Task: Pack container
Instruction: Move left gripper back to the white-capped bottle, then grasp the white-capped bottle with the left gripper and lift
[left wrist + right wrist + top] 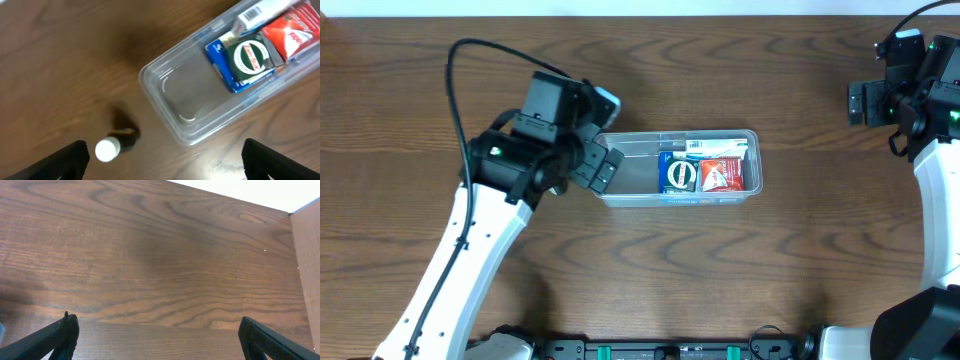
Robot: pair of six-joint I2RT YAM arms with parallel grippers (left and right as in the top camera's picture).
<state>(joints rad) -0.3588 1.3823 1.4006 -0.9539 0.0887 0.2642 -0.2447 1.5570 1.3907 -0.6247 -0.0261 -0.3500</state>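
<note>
Counter [640, 290]: wood, mostly bare apart from what's listed here.

Left arm reaches over the left end of the container [632, 172]. Left gripper [607, 167] is spread wide and holds nothing. Right gripper [159, 337] is parked at the far right over bare counter, well apart from everything, also wide and holding nothing.

The container sits mid-counter, long axis left-right. Its right half is filled and its left half is bare.

Contents:
- white barcode packet [260, 12] along the far wall
- red packet [290, 32] at the right end
- blue packet [245, 57] with a round green-white logo, just beside the red one

Outside the container, a small dark bottle [112, 145] with a white cap stands upright on the counter near the container's left end. The overhead view hides it under the left arm.

My read on the step: packing is partly done and the bottle is the next item, a left-arm job.

What the next move needs:
- centre the gripper over the cap and descend
- close on the body, not the cap, because it's narrow and upright and likely to tip if nudged
- lift it over the rim into the bare left half
</note>
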